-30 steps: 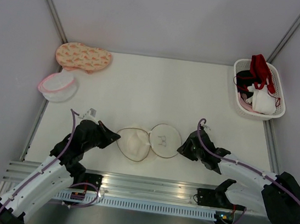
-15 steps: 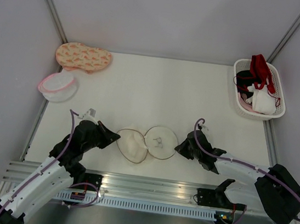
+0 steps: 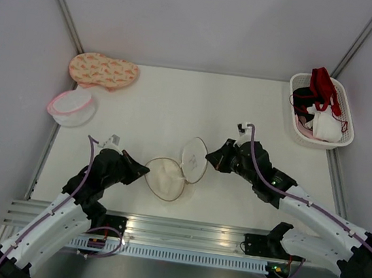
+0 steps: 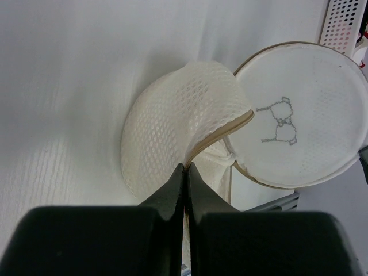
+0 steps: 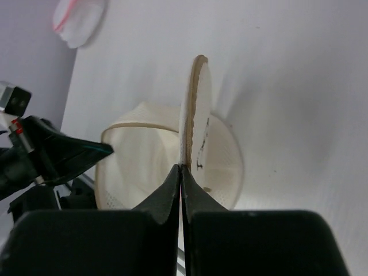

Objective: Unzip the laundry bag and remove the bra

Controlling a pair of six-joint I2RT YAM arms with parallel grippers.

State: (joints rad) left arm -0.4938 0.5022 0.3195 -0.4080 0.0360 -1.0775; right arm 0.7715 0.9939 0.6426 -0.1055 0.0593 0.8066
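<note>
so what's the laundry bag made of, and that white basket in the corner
laundry bag: looks like soft cream fabric mesh, matte; small open holes show and it buckles where pinched, tan trim at the rim. basket: probably rigid white plastic, judging by its latticed walls.

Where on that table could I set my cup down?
The middle and back of the table, between the orange pouch and the basket, is bare. The near edge is crowded: left fingers and right fingers both pinch the open mesh bag there.
</note>
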